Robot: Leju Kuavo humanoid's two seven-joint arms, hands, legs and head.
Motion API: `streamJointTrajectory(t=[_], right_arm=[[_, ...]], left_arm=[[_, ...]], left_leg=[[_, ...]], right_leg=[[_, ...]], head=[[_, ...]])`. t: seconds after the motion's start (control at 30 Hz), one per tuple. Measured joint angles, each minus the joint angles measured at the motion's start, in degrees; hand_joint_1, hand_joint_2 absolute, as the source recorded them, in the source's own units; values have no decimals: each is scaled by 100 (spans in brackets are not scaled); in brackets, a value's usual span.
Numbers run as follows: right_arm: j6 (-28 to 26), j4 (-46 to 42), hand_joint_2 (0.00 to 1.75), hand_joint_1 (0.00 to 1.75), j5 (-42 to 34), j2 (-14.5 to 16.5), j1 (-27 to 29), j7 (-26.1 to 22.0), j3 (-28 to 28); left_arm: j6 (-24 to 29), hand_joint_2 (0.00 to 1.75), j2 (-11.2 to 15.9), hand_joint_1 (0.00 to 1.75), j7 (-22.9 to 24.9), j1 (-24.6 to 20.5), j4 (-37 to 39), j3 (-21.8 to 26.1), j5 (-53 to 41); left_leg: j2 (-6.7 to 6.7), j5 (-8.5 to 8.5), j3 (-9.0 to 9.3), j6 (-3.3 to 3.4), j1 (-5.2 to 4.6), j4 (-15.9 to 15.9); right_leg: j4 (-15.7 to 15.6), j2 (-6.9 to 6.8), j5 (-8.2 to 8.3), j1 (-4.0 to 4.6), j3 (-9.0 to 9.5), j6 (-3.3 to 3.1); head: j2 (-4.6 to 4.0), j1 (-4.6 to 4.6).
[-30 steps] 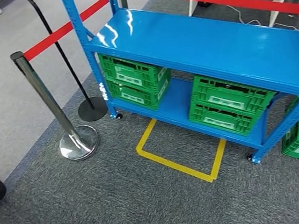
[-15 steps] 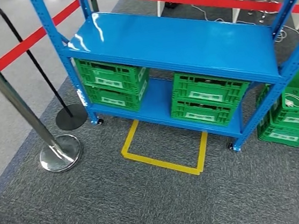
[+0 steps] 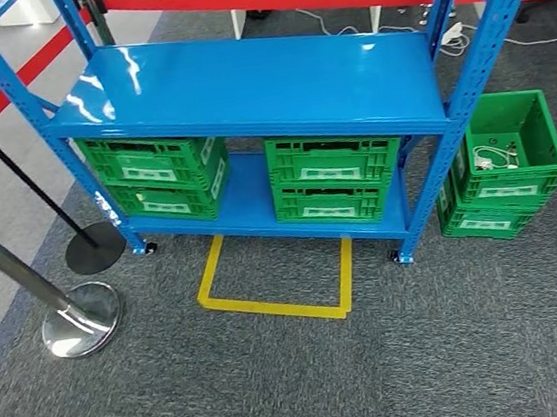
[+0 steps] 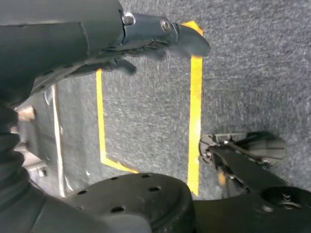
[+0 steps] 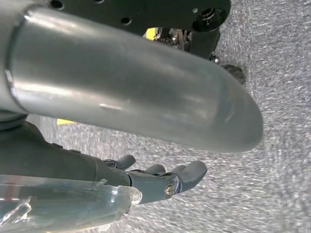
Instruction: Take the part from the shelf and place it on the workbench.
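The top board of the blue shelf (image 3: 246,81) is bare and open from the front, bounded at its ends by the perforated uprights (image 3: 482,54). The gap beneath it is taken up by two stacks of green crates (image 3: 154,172) (image 3: 330,177), with a narrow free strip of the lower board left between them. On the floor, a yellow taped square (image 3: 276,284) marks open carpet before the shelf, flanked by a chrome stanchion (image 3: 79,317), a black post base (image 3: 95,247) and, beside the shelf, an open green crate (image 3: 509,157) holding a small white item.

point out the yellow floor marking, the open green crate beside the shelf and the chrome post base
yellow floor marking (image 3: 276,307), head view, front strip
open green crate (image 3: 539,134), head view, right wall
chrome post base (image 3: 81,319), head view, domed top
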Motion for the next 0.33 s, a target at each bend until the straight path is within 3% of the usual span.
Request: streamJointTrajectory(t=[0.03,0.1,0.17,0.23,0.33], right_arm=[[-2,0,0,0,-5,0,5,-3,0],[-3,0,0,0,-18,0,6,-14,0],[-1,0,0,0,-36,0,3,-43,0],[2,0,0,0,-56,0,24,-74,0],[-7,0,0,0,-67,0,50,-97,0]], left_arm=[[1,175,0,0,2,-2,0,0,-4],[4,175,-3,0,4,4,1,0,-9],[8,175,-10,0,5,-7,2,0,-14],[11,175,-19,0,5,-20,2,0,-29],[16,175,-27,0,5,-18,2,1,-42]], left_leg=[[-31,193,102,4,8,-239],[-215,581,440,13,39,-987],[-380,701,630,49,56,-1445],[-382,698,644,112,40,-1532],[-366,755,653,128,38,-1605]], right_leg=[[1,71,6,-7,2,11],[20,204,15,-11,-11,58],[37,292,24,-7,-53,127],[5,341,49,-23,-70,196],[-66,343,87,-23,-44,57]], head=[[0,2],[0,-7],[0,-18],[0,-24],[0,-10]])
